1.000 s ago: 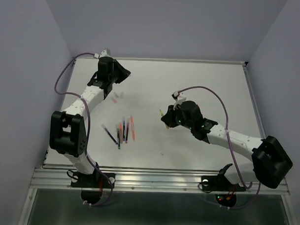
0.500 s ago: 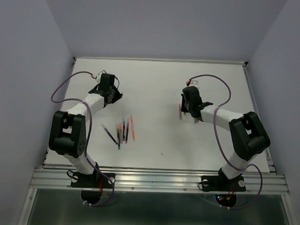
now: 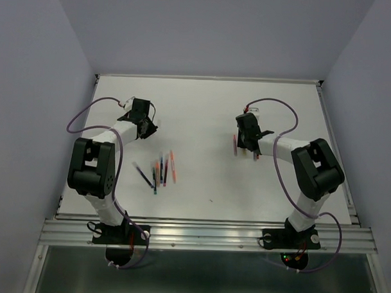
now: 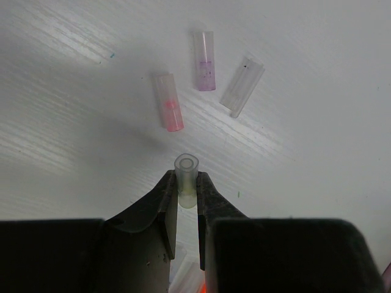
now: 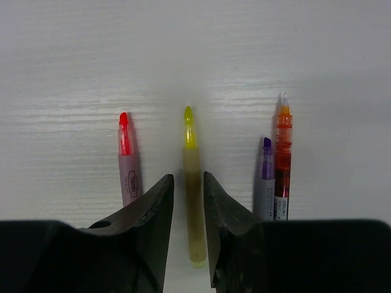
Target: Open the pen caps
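Tabletop (image 3: 203, 102): white, carries everything.
Right claw (image 5: 188, 178): released, straddling yellow pen (image 5: 190, 137), parallel to it.
Left claw (image 4: 186, 180): clenched on pale cap (image 4: 186, 165).
Pens (image 3: 161, 171), middle cluster: between arms, nearer Left claw, long axes roughly near-to-far.
Loose caps (image 4: 169, 110): three, just beyond Left claw.

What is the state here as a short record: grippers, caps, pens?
left gripper: shut on pale cap
loose caps: pink cap, purple cap, clear cap, lying on table
right gripper: slightly open, straddling yellow pen
uncapped beside it: red-tipped pen, purple-tipped pen, orange pen
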Tool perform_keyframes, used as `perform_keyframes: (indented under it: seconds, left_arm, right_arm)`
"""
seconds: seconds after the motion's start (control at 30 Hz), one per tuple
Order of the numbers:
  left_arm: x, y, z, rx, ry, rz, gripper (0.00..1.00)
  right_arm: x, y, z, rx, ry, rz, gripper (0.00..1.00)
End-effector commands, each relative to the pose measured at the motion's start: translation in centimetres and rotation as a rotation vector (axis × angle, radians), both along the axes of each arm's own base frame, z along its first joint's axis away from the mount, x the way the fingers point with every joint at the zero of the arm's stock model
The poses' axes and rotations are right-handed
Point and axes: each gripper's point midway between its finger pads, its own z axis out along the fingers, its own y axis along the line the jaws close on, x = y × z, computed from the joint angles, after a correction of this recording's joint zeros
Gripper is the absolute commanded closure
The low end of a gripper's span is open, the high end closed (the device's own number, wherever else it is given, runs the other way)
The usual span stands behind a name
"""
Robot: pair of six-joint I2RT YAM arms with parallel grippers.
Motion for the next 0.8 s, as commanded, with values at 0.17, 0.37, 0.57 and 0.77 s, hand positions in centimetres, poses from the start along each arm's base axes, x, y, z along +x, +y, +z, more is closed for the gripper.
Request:
perform_keyframes:
  seconds: [0.17,0.37,0.57,0.77]
  left_arm:
    - [0.7,0.8,-0.1,0.022,0.007,0.034,1.00]
    - [0.5,1.0,-0.5,0.028,0.021,0.047,1.00]
    - [0.8,0.7,-1.3,0.022,0.036,0.041,0.95]
    - [0.8,0.5,-1.8,0.011,0.048,0.036,0.69]
  right_arm:
    - [1.6,-0.2,4.0,0.027,-0.088,-0.043,0.60]
    - [1.6,0.3,7.1,0.080,-0.147,-0.021,0.23]
    - [1.1,1.2,8.9,0.115,-0.169,0.043,0.00]
    - [0.5,1.9,10.0,0.153,-0.180,0.094,0.00]
